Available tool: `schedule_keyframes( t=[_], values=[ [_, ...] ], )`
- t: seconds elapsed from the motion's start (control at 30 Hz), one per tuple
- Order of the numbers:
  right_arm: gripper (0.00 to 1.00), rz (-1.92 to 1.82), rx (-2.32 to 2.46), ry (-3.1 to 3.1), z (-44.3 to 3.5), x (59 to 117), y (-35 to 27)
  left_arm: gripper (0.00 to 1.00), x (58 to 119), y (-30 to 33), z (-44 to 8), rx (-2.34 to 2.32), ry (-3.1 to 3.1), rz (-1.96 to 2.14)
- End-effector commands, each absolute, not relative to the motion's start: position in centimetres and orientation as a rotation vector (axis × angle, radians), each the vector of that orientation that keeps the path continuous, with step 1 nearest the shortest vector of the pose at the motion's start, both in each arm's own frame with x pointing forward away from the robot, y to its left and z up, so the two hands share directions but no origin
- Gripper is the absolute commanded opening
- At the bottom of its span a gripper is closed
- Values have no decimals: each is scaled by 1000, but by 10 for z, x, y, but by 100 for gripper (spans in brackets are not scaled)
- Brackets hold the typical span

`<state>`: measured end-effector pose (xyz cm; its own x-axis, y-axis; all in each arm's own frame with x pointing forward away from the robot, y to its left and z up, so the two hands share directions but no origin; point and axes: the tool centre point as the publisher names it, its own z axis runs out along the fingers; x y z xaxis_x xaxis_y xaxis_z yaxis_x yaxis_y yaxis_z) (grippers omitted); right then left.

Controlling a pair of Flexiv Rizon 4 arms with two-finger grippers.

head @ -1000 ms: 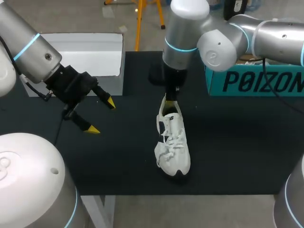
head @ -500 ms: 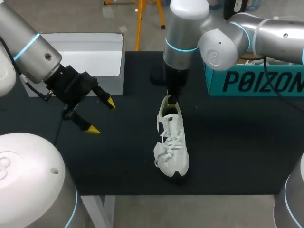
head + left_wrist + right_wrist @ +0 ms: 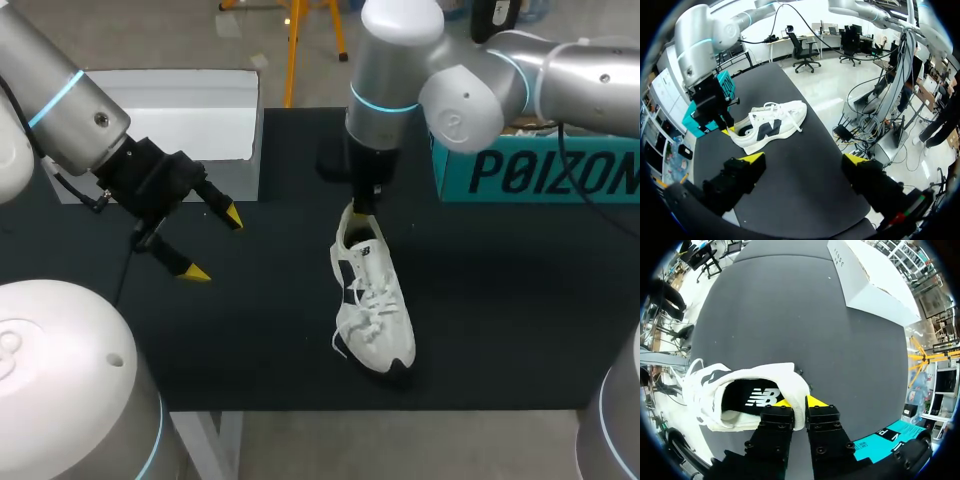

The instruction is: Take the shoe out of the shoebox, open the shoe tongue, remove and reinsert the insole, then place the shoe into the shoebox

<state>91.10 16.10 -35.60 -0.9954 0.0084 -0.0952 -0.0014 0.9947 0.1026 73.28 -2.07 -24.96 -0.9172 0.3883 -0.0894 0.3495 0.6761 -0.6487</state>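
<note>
The white shoe lay on the black table near its middle, toe toward the near edge, outside the teal shoebox at far right. The right gripper was clamped on the heel collar, one finger inside. The shoe was judged light and soft-walled, with the collar its firmest hold. The left gripper stood apart, empty, well to the left.

The right gripper has 2 yellow tips, and they pinch the back rim of the white shoe from 2 sides. 1 tip is inside the shoe and 1 is outside. The shoe lies on the dark table, with its toe pointing away to one side of the gripper. Inside it is a black insole with a white mark. A white box sits far ahead. A teal box is close beside the gripper.
</note>
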Motion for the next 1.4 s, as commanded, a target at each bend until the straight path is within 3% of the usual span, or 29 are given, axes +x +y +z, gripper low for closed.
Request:
schedule_keyframes(
  t=[0.03, 0.5, 0.93, 1.4],
  values=[
    [0, 170, 17, 3020, -346, 905, 157, 100, 733, -21, -249, -623, -2824, 1068],
    [0, 105, 105, 2918, -250, 942, 152, 100, 733, -21, -249, -623, -2824, 1068],
    [0, 74, 484, 2869, -148, 1006, 94, 100, 733, -21, -249, -623, -2824, 1068],
    [0, 91, 808, 2837, -124, 1012, 37, 100, 733, -21, -249, -623, -2824, 1068]
  ],
)
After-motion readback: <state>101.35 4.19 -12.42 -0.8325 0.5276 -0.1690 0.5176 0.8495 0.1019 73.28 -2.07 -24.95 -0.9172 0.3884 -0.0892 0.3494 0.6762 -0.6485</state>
